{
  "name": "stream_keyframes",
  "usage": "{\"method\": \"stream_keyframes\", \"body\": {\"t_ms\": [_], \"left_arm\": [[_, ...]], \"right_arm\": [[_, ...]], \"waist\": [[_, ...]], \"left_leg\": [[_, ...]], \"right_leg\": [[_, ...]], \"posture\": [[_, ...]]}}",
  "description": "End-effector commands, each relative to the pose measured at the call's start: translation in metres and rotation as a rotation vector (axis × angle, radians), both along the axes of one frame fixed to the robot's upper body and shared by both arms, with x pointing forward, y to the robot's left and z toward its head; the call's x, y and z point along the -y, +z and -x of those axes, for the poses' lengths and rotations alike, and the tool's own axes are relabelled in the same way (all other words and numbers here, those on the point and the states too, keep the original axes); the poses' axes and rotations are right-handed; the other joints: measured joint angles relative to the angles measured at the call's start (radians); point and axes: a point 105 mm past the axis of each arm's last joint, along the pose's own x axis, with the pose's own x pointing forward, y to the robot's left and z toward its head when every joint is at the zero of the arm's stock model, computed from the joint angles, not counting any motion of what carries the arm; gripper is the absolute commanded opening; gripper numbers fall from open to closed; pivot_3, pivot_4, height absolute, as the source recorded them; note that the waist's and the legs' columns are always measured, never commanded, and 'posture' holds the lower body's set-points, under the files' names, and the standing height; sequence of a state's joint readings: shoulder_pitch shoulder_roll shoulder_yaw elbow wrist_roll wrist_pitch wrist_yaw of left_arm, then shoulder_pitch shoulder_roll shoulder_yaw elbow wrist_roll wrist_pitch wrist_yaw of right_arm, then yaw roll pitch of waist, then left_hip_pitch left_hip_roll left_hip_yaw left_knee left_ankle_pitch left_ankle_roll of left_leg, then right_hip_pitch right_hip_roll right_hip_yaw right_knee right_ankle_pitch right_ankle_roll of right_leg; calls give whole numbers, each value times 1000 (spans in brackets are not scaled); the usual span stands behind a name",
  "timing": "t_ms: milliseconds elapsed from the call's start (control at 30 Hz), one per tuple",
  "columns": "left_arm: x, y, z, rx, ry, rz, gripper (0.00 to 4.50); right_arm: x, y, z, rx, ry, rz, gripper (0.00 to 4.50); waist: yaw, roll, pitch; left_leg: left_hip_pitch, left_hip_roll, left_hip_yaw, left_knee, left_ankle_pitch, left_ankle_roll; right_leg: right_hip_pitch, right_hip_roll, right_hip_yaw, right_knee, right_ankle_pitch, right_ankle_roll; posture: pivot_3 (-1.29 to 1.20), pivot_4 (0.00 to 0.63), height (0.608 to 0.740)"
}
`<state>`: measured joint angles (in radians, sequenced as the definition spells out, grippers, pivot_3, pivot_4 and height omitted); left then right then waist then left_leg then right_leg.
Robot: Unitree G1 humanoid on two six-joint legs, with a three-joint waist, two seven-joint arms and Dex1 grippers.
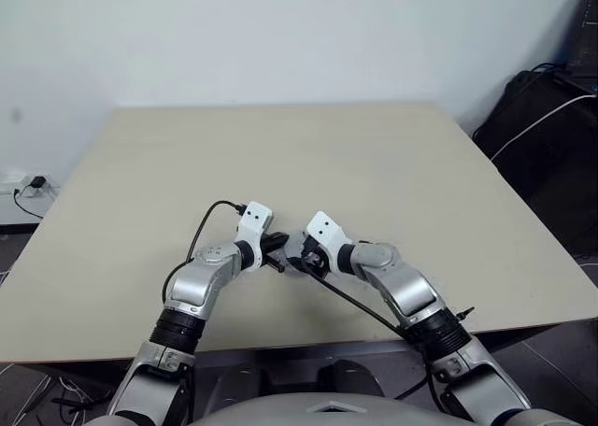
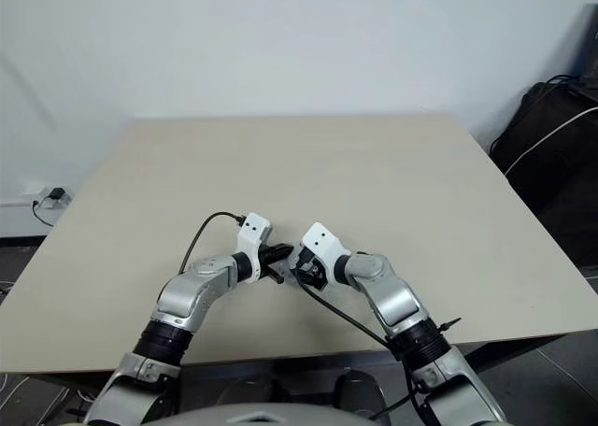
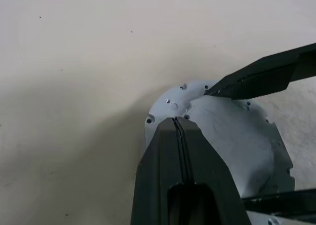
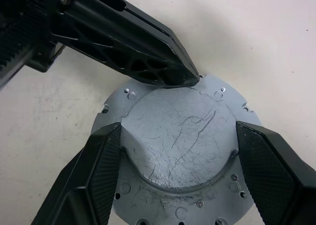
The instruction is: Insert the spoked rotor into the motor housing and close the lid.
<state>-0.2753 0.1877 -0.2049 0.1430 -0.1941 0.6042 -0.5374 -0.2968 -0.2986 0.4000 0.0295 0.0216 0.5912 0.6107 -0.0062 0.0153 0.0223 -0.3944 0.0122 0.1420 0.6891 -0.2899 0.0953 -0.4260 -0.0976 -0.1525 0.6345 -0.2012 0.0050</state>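
The lid [image 4: 168, 111] shows its smooth, scratched silver face, with small screw holes around the flange. It lies low over the near middle of the table [image 1: 374, 164]. My right gripper [image 4: 178, 126] is closed on the lid's raised centre, one black finger on each side. My left gripper [image 3: 177, 121] is shut, and its joined tip [image 4: 190, 79] rests on the lid's rim across from the right wrist. In the head views both grippers [image 1: 280, 262] [image 1: 301, 258] meet nose to nose. The spoked rotor and the motor housing are hidden.
The beige table stretches far ahead and to both sides of the grippers. A black bag with white cables [image 1: 547, 127] stands off the table's right edge. A wall socket with a plug [image 1: 33, 185] sits low on the left.
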Motion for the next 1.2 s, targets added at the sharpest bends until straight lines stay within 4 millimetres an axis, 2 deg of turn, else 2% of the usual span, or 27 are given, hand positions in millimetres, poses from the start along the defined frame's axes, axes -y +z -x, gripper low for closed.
{"method": "stream_keyframes", "body": {"t_ms": [33,233,300,367,500,667,767,900,1033,1200], "left_arm": [[-5,-16,10,-58,-16,-52,0],[-5,-19,14,-74,-23,-51,0],[-3,-17,14,-68,-25,-43,0],[-1,-17,13,-65,-28,-40,0],[1,-16,13,-58,-31,-34,0],[1,-16,16,-55,-34,-29,0],[1,-17,18,-58,-35,-28,0],[2,-18,19,-61,-39,-27,0],[3,-18,20,-61,-44,-25,0],[2,-18,21,-61,-47,-26,0]], "right_arm": [[14,-1,-3,3,-41,34,3206],[11,0,-3,-1,-47,15,3206],[12,2,-3,-8,-54,-6,3937],[15,3,-1,-17,-57,-19,4483],[31,7,4,-28,-93,-33,4483],[59,9,24,-85,-109,-60,4483],[67,19,28,-111,-178,-179,4483],[79,24,14,-209,-449,-431,4483],[74,22,8,-317,-604,-617,4483],[61,15,5,-416,-669,-677,4483]], "waist": [[0,0,0],[4,0,-1],[4,0,-1],[4,-1,-1],[5,-1,-1],[10,-1,-1],[11,-1,-1],[11,-1,-1],[17,0,-2],[18,2,-3]], "left_leg": [[0,0,0,0,0,0],[0,0,0,0,0,0],[0,0,0,0,0,0],[0,0,0,0,0,0],[0,0,0,0,0,1],[0,0,0,0,-2,3],[-1,0,0,0,-2,3],[-1,0,-1,-1,-2,3],[-1,0,-1,-1,-3,4],[-1,-1,0,-4,-2,3]], "right_leg": [[0,0,0,0,0,0],[0,-1,0,-1,0,0],[0,-1,0,-1,0,0],[0,-1,0,-1,0,0],[0,-1,0,-1,0,0],[1,-1,0,-3,0,1],[0,-1,0,-4,0,1],[0,-1,0,-4,0,1],[0,-1,0,-4,1,1],[0,-1,1,-6,1,1]], "posture": [[0,0,740],[0,0,740],[0,0,740],[0,0,740],[0,0,740],[0,0,740],[0,0,740],[0,0,740],[0,0,740],[0,0,740]]}}
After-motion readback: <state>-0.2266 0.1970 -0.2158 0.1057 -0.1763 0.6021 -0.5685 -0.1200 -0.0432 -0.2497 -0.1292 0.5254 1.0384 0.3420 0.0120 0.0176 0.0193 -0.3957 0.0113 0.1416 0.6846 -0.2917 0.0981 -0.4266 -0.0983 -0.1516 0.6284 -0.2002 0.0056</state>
